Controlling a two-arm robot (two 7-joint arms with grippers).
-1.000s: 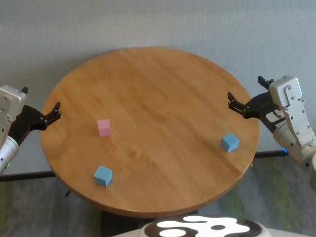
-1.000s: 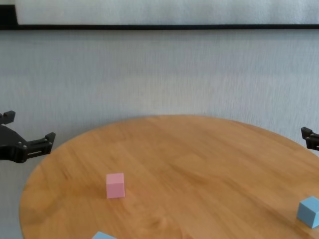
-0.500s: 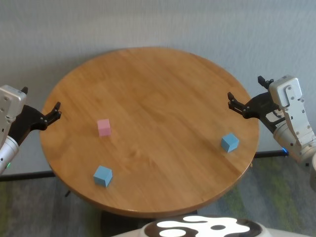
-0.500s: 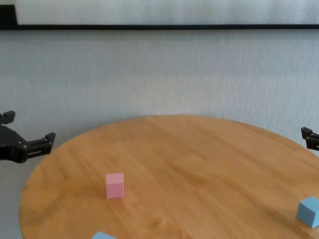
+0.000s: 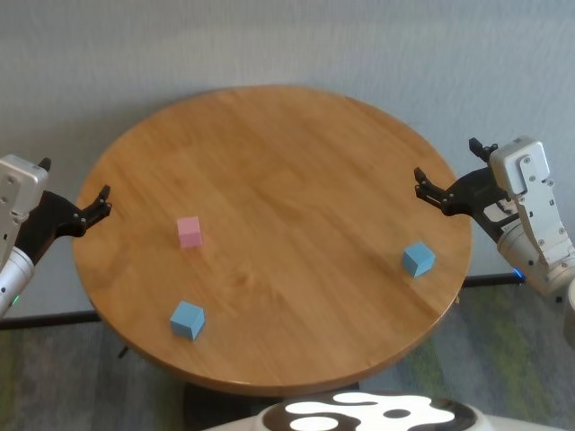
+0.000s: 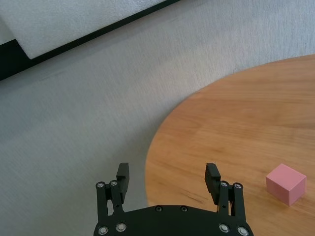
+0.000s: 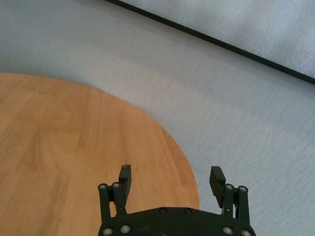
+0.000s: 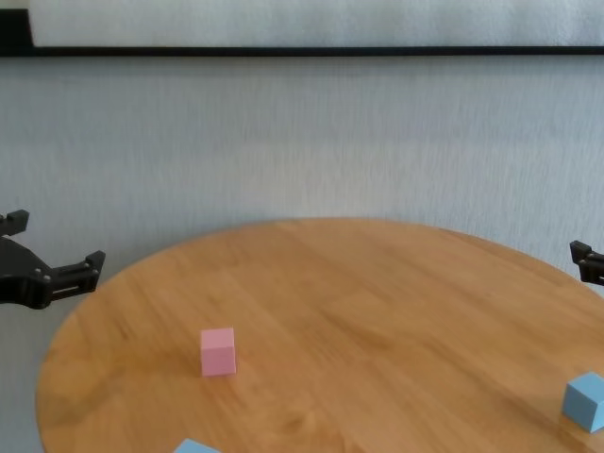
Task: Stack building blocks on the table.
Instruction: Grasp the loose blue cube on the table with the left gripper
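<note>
You have both grippers' fingers apart, empty: left gripper and right gripper at the tabletop edges, well apart from the pink block and two blue blocks.

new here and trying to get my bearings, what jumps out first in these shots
A large round wooden table fills the view, with three small cubes lying apart on it: a pink block left of centre, a blue block near the front-left edge and another blue block near the right edge. The left gripper and right gripper hang open at the table's sides, empty.
</note>
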